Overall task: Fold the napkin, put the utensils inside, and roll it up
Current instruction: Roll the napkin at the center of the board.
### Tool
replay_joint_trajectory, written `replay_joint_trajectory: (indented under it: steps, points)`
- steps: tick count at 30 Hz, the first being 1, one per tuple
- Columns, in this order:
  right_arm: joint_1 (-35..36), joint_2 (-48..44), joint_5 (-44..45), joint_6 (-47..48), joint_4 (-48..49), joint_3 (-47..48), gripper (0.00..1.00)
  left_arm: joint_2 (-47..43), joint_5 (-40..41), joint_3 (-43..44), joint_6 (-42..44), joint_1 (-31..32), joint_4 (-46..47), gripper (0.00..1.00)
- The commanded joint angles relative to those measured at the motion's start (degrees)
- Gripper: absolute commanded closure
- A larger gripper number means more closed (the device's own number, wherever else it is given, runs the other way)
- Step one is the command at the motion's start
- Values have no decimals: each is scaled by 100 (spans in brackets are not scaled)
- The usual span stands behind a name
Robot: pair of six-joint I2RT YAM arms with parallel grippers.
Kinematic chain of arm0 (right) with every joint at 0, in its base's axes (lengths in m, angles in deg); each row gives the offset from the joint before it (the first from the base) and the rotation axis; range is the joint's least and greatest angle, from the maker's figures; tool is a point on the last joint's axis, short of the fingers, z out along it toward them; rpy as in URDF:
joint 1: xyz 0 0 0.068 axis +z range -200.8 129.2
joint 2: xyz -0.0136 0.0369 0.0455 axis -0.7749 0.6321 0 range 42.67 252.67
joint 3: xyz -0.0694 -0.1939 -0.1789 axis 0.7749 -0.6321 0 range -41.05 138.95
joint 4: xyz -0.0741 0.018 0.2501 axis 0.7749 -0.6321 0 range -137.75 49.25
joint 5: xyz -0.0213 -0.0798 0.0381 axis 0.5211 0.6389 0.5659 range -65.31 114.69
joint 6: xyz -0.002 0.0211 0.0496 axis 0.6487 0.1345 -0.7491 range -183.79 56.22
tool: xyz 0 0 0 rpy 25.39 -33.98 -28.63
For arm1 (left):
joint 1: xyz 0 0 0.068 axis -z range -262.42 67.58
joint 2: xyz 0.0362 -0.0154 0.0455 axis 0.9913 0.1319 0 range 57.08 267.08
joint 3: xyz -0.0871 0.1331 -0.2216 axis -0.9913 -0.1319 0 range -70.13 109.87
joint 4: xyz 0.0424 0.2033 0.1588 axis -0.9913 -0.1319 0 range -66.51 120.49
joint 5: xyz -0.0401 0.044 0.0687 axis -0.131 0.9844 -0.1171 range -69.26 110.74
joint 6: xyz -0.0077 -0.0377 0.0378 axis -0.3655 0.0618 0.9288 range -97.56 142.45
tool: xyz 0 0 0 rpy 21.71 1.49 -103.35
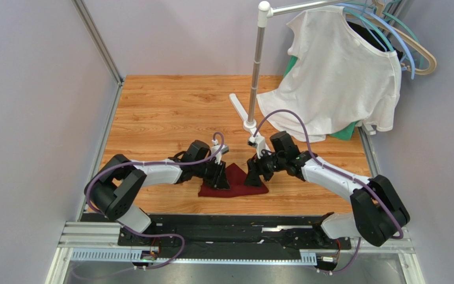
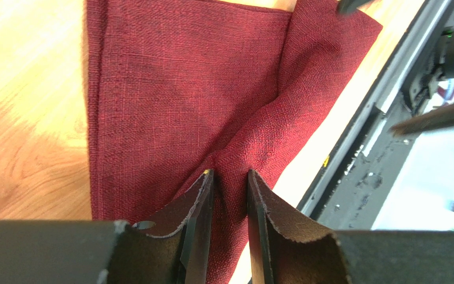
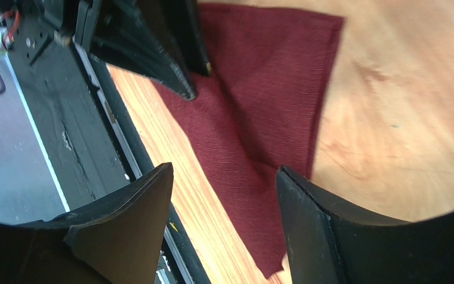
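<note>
On the wooden tabletop [image 1: 170, 112], enclosed by grey walls [image 1: 34, 89], the napkin [image 1: 236, 178] is pinched by the left gripper [image 2: 230, 177]; the right gripper [image 3: 223, 171] is held spread above it.

The left arm [image 1: 152, 173] and right arm [image 1: 330, 174] reach inward from the near edge of the surface [image 1: 164, 112], elbows out and wrists bent down. The hands face each other. The left hand [image 2: 228, 175] is narrowed, its fingers [image 2: 200, 201] pinching a raised fold of the napkin [image 2: 182, 89]. The right hand [image 3: 223, 170] gapes wide over the cloth.
</note>
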Motion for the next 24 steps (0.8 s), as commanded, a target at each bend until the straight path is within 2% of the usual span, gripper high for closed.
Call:
replay_joint_trajectory:
  steps: [1, 12, 24]
  points:
    - [216, 208, 70, 305, 334, 22, 32, 364, 207, 35, 220, -281, -892, 66]
    - [436, 789, 237, 393, 132, 321, 32, 725, -154, 360, 273, -651, -1042, 66]
    - [849, 1132, 869, -64, -132, 453, 35, 1217, -444, 1343, 422, -1196, -1910, 66]
